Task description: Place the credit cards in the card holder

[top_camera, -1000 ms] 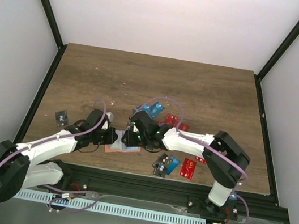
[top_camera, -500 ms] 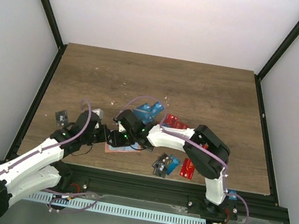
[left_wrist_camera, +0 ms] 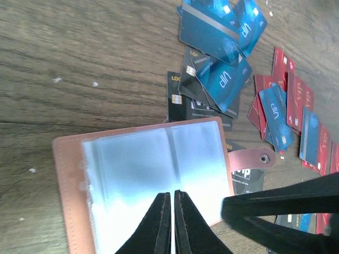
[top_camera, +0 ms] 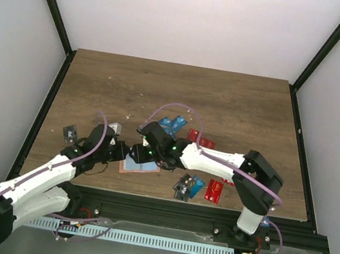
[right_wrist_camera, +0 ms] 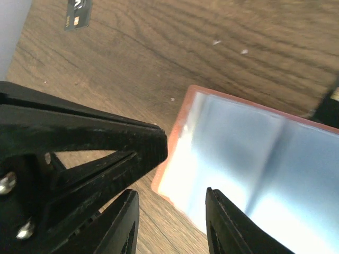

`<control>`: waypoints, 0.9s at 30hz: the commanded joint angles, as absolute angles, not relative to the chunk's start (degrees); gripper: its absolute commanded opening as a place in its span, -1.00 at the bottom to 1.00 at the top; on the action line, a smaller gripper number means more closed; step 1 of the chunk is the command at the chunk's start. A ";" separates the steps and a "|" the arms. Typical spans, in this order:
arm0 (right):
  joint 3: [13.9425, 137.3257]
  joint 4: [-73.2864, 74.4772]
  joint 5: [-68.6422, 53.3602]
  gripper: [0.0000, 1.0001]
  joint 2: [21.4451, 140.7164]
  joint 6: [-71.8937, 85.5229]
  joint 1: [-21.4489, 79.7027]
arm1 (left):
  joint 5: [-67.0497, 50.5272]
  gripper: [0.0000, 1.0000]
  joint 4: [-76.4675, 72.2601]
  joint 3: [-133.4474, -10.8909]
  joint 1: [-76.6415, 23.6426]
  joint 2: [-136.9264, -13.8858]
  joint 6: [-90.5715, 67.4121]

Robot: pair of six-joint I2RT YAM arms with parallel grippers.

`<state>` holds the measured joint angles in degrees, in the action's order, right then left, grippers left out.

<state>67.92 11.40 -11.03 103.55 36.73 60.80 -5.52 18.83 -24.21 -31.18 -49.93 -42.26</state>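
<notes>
Card holder (left_wrist_camera: pixel 143 169) under nearly closed L tool (left_wrist_camera: pixel 170 194); R tool (right_wrist_camera: pixel 170 203) spread, empty, over its edge

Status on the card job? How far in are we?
Done: the card holder lies open, its clear sleeves looking empty. In hand: the left gripper is nearly closed over the sleeves; the right gripper is open at the holder's edge; neither holds a card. Left: all the credit cards seen lie loose on the table.
</notes>
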 commanded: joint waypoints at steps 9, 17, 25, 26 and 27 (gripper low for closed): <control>52.75 20.68 3.90 -0.21 83.17 41.39 56.85 | -13.82 -0.89 8.72 -30.40 -38.72 -64.91 -36.78; 45.26 34.22 2.88 -0.02 73.41 52.12 55.54 | -15.92 -0.85 2.14 -36.86 -49.05 -76.81 -34.63; 46.83 46.39 4.60 0.38 74.88 61.59 61.35 | -13.08 -0.87 6.06 -41.86 -51.59 -81.80 -32.97; 47.61 47.54 4.79 0.42 76.25 62.67 62.39 | -12.53 -0.87 6.66 -41.90 -51.55 -81.14 -32.65; 48.36 48.66 5.02 0.45 77.63 63.87 63.37 | -12.22 -0.86 7.08 -41.91 -51.51 -80.21 -32.23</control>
<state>45.21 41.01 3.11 74.13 56.93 59.94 -14.39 5.30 -40.40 -51.48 -82.21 -34.48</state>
